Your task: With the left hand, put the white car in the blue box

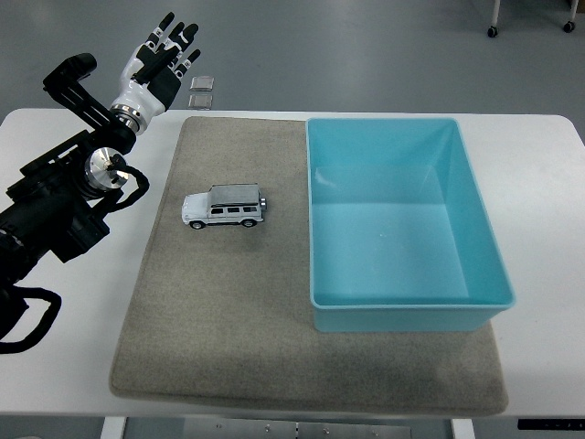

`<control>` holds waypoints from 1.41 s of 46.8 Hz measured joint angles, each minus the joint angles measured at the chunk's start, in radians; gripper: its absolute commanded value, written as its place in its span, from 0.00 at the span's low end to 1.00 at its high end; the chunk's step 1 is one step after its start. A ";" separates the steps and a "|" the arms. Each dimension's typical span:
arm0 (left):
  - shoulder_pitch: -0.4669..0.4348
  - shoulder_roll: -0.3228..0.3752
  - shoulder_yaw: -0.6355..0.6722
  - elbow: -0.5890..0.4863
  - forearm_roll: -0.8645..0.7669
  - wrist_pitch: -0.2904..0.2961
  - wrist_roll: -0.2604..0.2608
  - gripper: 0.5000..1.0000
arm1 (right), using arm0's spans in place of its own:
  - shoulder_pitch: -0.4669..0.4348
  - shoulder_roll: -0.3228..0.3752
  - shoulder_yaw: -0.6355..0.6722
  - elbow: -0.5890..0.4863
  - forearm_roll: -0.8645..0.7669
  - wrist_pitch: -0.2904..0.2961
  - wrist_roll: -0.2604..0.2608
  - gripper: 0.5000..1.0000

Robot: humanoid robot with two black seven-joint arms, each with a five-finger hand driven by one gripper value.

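- White car (224,207): upright on grey mat (238,311), left half, untouched, well apart from left hand (157,66)
- Blue box (475,219): mat's right side, holds nothing
- Left hand: raised beyond the surface's far-left corner, fingers (179,37) spread, gripping nothing
- Progress, judged: nothing done; reach, grasp, transfer remain

Open mat (228,320) surrounds the white car (224,207) on every side; only the blue box's (315,219) tall left wall stands just to its right, interior bare.
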 measured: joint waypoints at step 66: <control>-0.188 0.254 0.462 -0.431 0.434 0.303 0.011 1.00 | 0.000 0.000 0.000 0.000 0.000 0.000 0.000 0.87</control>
